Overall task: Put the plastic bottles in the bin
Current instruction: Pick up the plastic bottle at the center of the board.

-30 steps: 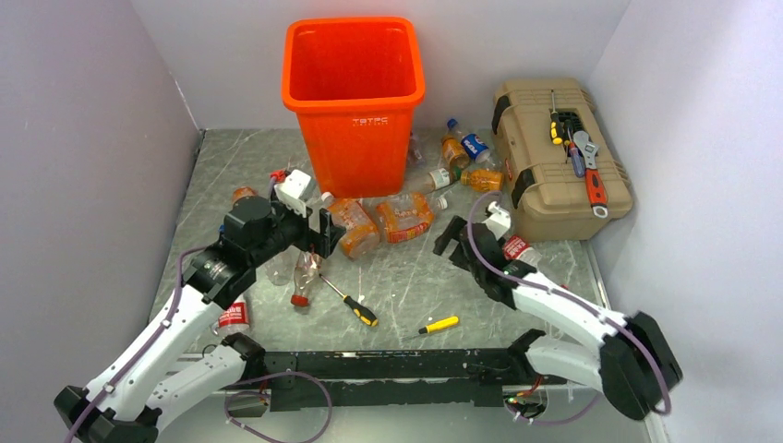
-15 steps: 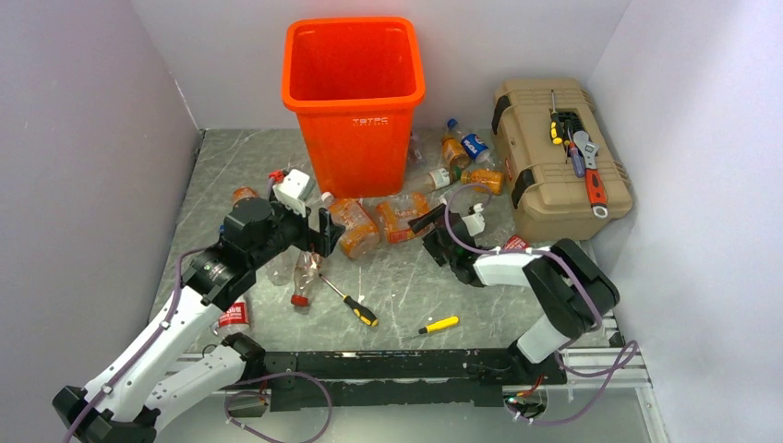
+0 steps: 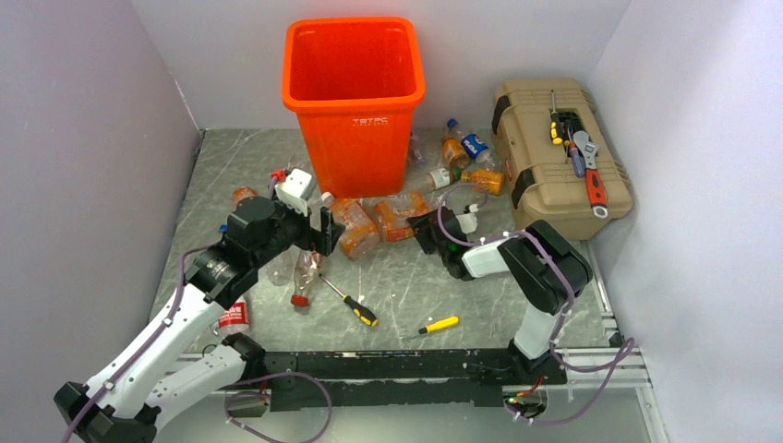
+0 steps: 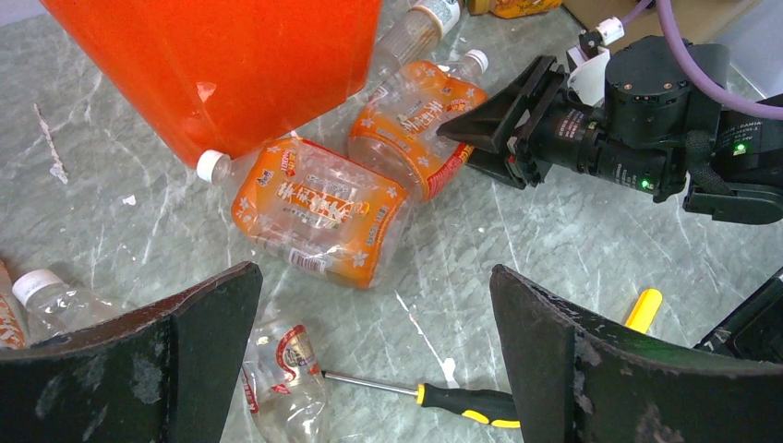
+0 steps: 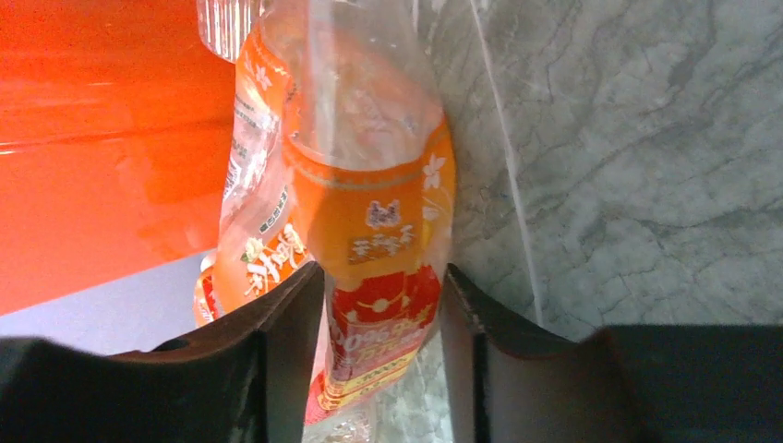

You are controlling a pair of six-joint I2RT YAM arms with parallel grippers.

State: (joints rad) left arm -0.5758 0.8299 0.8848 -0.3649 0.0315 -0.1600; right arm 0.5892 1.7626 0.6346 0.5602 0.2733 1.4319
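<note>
1. Your right gripper (image 5: 383, 277) has its fingers pressed against both sides of a crushed orange-labelled bottle (image 5: 369, 175). The bottle lies on the marbled table (image 5: 646, 138), just beside the orange bin (image 3: 355, 138).
2. Your left gripper (image 4: 374, 277) stands wide open with nothing in it. It hangs over a second flattened bottle (image 4: 319, 208) whose white cap lies at the bin's foot.
3. More plastic bottles (image 3: 466, 152) lie between the bin and the tan toolbox (image 3: 554, 157).
4. The bin stands upright at the table's far side.

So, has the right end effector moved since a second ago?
Yes. The right end effector has shifted left, away from the tan toolbox, and now pinches a crushed orange-label bottle.
</note>
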